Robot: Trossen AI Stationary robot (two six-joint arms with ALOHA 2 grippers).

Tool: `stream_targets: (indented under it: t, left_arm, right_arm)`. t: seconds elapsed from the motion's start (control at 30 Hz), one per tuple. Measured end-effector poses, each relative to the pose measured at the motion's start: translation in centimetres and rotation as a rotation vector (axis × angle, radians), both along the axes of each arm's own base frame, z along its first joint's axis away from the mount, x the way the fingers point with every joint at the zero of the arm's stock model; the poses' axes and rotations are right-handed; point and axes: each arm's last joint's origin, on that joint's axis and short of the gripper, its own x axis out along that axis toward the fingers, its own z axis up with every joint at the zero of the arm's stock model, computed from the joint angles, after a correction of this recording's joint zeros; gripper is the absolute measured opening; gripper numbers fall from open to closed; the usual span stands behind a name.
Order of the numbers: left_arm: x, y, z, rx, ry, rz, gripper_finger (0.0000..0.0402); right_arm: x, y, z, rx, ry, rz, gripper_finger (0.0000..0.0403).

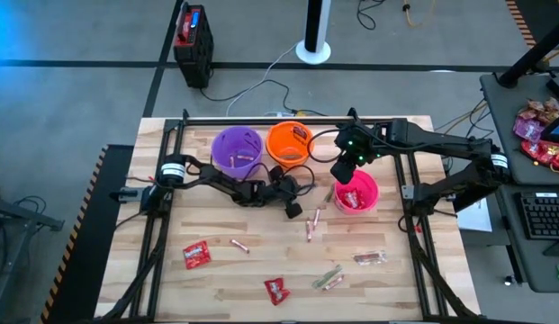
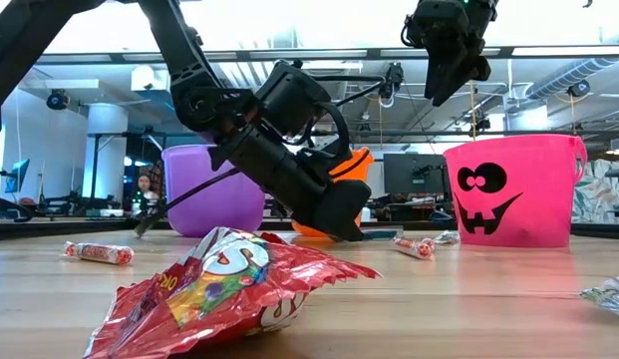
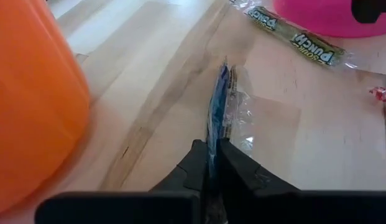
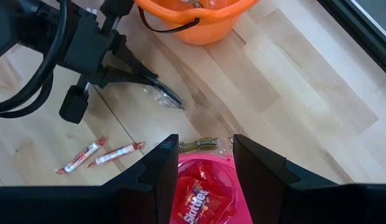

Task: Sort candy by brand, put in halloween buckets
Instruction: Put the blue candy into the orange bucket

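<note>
Two dark fingers of the left gripper (image 3: 212, 163) are pressed together on the edge of a clear-wrapped blue candy (image 3: 219, 106), which lies on the wooden table (image 3: 286, 143) just in front of the orange bucket (image 1: 289, 142). Seen from above, that gripper (image 1: 293, 209) sits low on the boards between the orange bucket and the pink bucket (image 1: 356, 191), its arm reaching in from the left past the purple bucket (image 1: 237, 148). A green sour-punch stick (image 3: 301, 38) lies just beyond the pinched piece, close to the pink bucket's wall. High over the pink bucket hangs the right gripper (image 4: 204, 163), jaws spread apart with nothing between them; a red Skittles packet (image 4: 196, 202) rests inside the bucket directly below. Two thin pink sticks (image 4: 99, 154) lie side by side on the table near the left arm's wrist. Farther toward the table's front edge more candy is scattered: a red packet (image 1: 196, 256), a second red packet (image 1: 277, 290), a pink stick (image 1: 238, 245) between them, a brownish bar (image 1: 370, 258) and a greenish stick (image 1: 329, 278). From table level, the nearest red packet (image 2: 224, 291) fills the foreground, with a striped sweet (image 2: 98, 253) lying to one side.
</note>
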Motion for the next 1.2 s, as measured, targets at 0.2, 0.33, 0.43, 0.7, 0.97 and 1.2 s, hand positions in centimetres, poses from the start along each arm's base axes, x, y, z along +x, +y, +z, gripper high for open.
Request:
stream_targets:
  t: [0.2,0.33,0.43,0.7,0.97,1.2]
  left_arm:
    - [-0.6,-1.4,3.2,-0.018,-0.005,-0.063,0.0003]
    - [-1.5,-1.7,8.3,-0.038,-0.089,-0.096,0.0002]
    - [-2.9,-1.7,10.9,-0.041,-0.098,-0.119,0.0001]
    - [-6.6,1.4,18.2,-0.04,-0.213,0.114,0.0]
    - [-6.4,7.4,21.2,-0.084,-0.175,0.246,0.0]
    - [-4.2,9.3,19.5,-0.121,-0.021,0.207,0.0016]
  right_arm:
    - [0.0,0.0,0.0,-0.001,0.001,0.0,0.0146]
    - [0.0,0.0,0.0,-0.01,0.002,0.017,0.0146]
    - [0.0,-0.1,0.0,-0.022,0.003,0.034,0.0146]
    - [0.3,-0.9,0.2,-0.062,-0.036,0.054,0.0146]
    - [0.6,-2.1,0.6,-0.093,-0.106,0.025,0.0146]
    - [0.1,-3.3,0.6,-0.084,-0.11,-0.046,0.0146]
